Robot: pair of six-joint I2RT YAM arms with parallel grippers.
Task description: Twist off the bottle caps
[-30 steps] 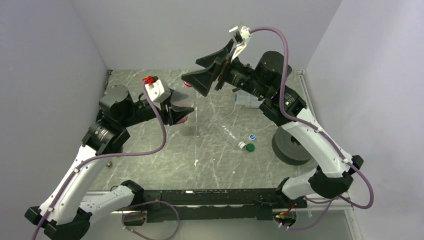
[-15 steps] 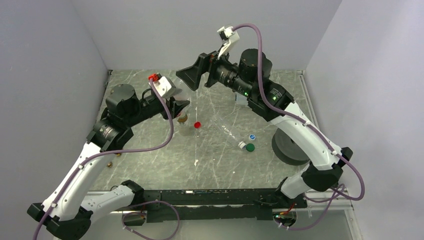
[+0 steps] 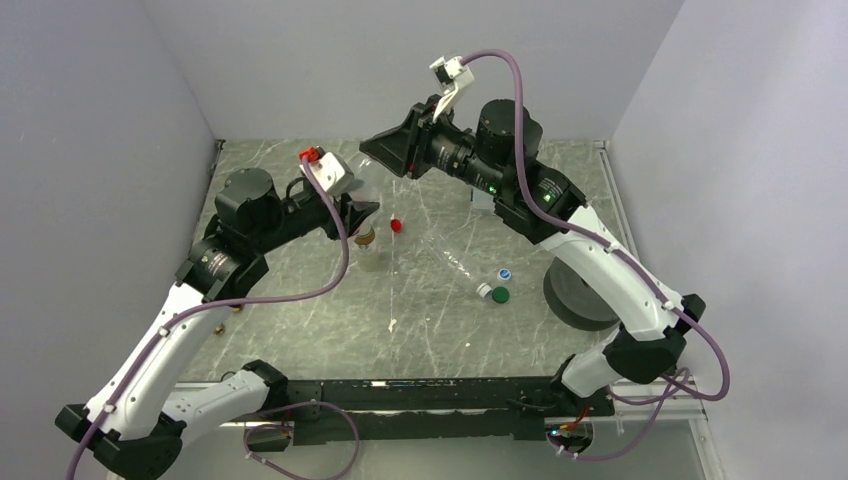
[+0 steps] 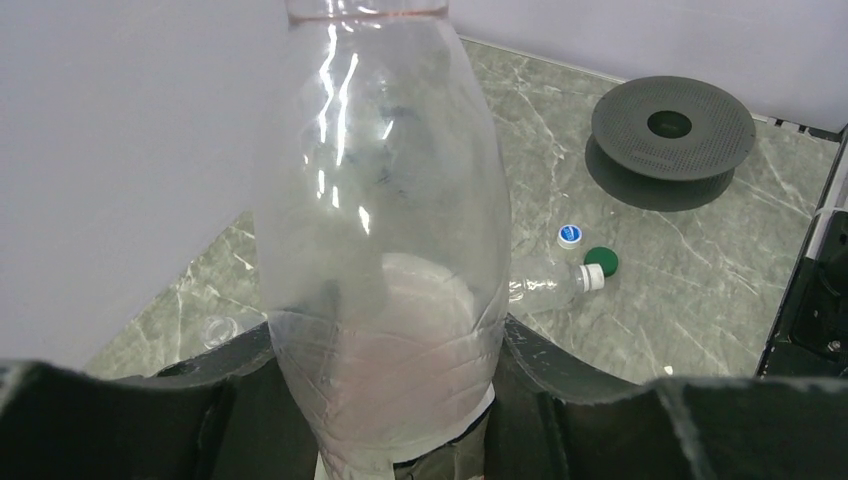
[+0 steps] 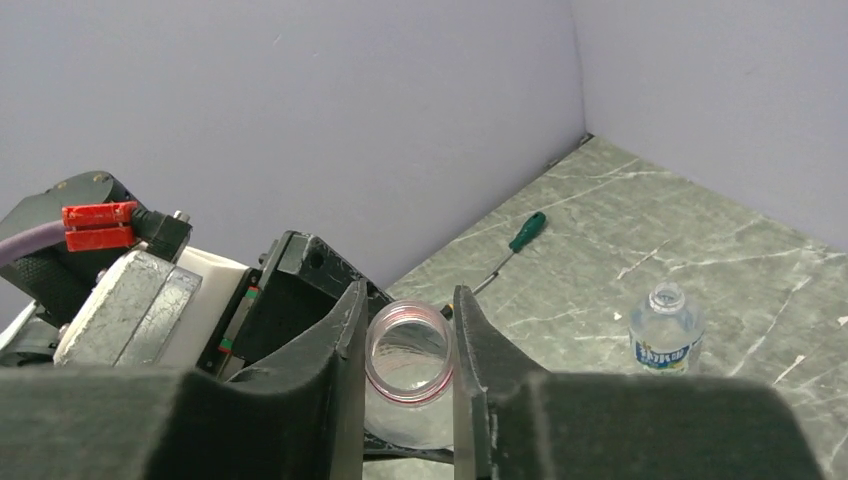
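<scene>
Bright, even light, seemingly from overhead, leaves only faint soft shadows on the table (image 4: 700,280) around the clear bottle (image 4: 385,200). From the left wrist, white glare streaks the bottle's shoulder; the left gripper's fingers (image 4: 130,420) below it are blurred, the table beyond it sharp.

Loose caps (image 3: 501,294) just right of lying bottle (image 3: 452,260), at its neck; spool (image 3: 580,298) further right.

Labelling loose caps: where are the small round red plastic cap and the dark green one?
Small round red plastic cap (image 3: 396,225), top external view, its centre.
Dark green round plastic cap (image 4: 600,261), left wrist view, its top.
</scene>
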